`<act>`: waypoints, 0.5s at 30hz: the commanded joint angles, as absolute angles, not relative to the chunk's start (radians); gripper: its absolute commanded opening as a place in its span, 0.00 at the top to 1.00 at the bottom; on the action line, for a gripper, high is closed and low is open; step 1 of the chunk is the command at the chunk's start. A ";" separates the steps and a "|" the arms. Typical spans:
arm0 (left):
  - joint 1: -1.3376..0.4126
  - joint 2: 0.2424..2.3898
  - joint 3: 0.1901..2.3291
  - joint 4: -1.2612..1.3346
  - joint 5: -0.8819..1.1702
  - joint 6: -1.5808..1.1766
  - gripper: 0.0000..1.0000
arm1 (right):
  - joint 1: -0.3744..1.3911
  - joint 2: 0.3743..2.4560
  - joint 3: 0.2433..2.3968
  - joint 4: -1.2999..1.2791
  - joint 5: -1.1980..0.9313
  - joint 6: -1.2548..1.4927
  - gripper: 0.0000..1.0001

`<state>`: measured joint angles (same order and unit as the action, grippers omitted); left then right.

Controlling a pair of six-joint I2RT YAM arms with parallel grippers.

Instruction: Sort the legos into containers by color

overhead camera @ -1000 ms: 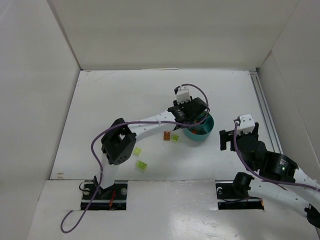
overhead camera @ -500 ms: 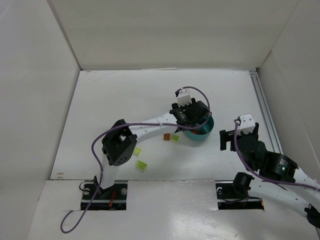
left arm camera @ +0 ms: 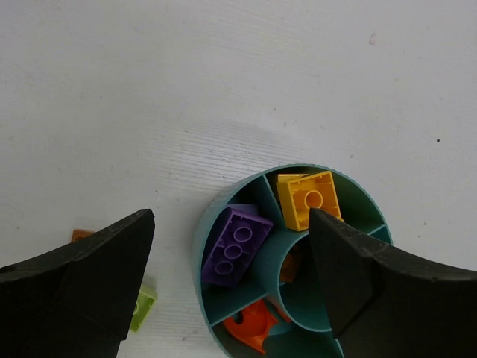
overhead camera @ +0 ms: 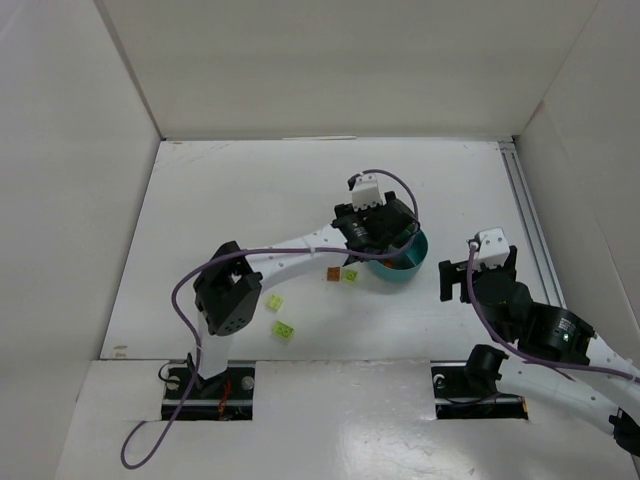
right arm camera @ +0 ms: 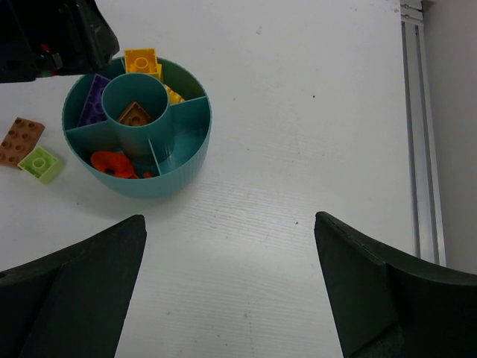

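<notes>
We stretch our left arm [overhead camera: 290, 250] far forward, our left gripper [left arm camera: 229, 216] slanting forward with jaws spread wide, while our right arm [overhead camera: 545, 335] sits folded close, our right gripper [right arm camera: 229, 220] likewise spread and pointing nearly level.

No text, label or number is legible — none anywhere.

Left fingers [left arm camera: 89, 276] spread wide over the bowl [right arm camera: 175, 175], blocking its top. Brown plate [right arm camera: 19, 140] and lime brick [right arm camera: 41, 162] lie just beside bowl's left side. Bare tabletop [right arm camera: 313, 149] from bowl's right to the rail [right arm camera: 416, 112], wide passage.
</notes>
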<state>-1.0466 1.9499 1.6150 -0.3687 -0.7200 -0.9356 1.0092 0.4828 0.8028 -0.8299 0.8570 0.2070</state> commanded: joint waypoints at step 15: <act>-0.988 1.346 1.177 -0.436 -0.733 -0.975 0.00 | 1.011 0.785 0.824 -0.559 0.596 -0.104 0.00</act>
